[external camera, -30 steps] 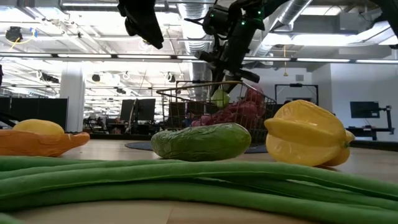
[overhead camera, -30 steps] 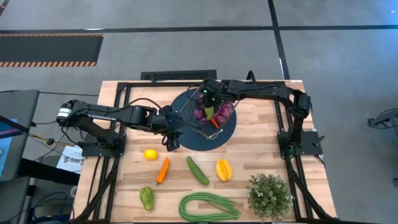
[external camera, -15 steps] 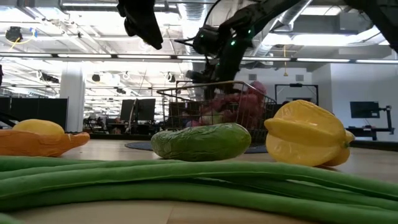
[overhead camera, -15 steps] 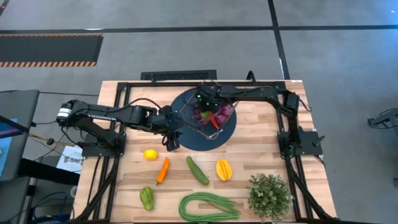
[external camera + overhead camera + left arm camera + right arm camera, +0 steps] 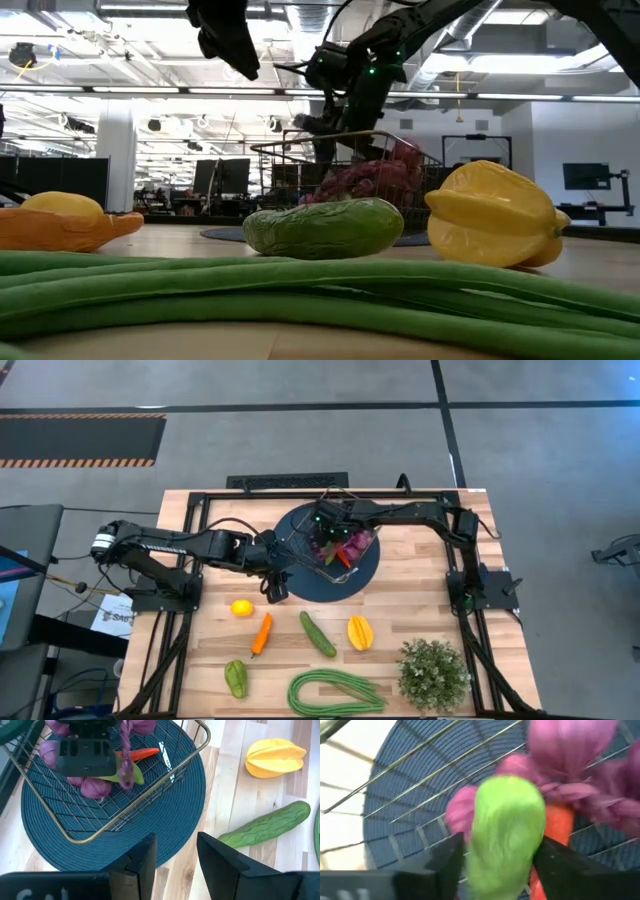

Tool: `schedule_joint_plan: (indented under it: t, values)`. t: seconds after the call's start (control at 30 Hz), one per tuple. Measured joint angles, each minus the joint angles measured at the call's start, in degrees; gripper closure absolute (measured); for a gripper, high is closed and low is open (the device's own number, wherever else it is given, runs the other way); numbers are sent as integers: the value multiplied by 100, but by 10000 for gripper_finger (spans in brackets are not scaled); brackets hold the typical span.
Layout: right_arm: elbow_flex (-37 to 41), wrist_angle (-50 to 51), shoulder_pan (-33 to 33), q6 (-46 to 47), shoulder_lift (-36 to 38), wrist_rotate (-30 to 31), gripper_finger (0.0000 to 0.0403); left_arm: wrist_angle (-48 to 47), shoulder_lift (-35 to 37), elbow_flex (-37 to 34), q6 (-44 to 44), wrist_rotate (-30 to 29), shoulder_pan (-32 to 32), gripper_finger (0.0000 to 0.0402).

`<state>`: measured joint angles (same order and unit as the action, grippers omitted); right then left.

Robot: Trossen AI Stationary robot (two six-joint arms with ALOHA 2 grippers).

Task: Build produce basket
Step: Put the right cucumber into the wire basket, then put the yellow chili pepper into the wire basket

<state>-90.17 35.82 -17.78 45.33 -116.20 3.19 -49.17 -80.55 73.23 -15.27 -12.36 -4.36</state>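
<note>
Wooden surface (image 5: 400, 650) still carries most produce. Inside the basket (image 5: 352, 560), the right gripper (image 5: 333, 532) parts around a green piece (image 5: 507, 827); next, lift clear. Left gripper (image 5: 172, 851), beside the basket, hangs slightly parted, empty.

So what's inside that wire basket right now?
The basket holds purple onions, a red carrot and a green piece between the right gripper's fingers. The gripper hides whatever lies beneath it.
</note>
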Motion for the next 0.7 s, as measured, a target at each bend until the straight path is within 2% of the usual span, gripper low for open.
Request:
schedule_joint_plan:
  t: [0.07,0.17,0.43,0.6,0.7]
  values:
    - [-85,13,11,-19,0,-16,125,-2,0,0,0,2,0,272]
    - [-354,316,18,-175,0,-15,109,-30,0,0,0,0,2,272]
    - [-1714,1885,196,-935,2,124,121,-431,0,0,-66,-2,0,272]
    - [-2963,3223,328,-1600,2,212,122,-1060,0,0,-207,-18,-2,272]
    - [-3778,4104,434,-1835,2,537,122,-1446,0,0,-613,-142,-55,272]
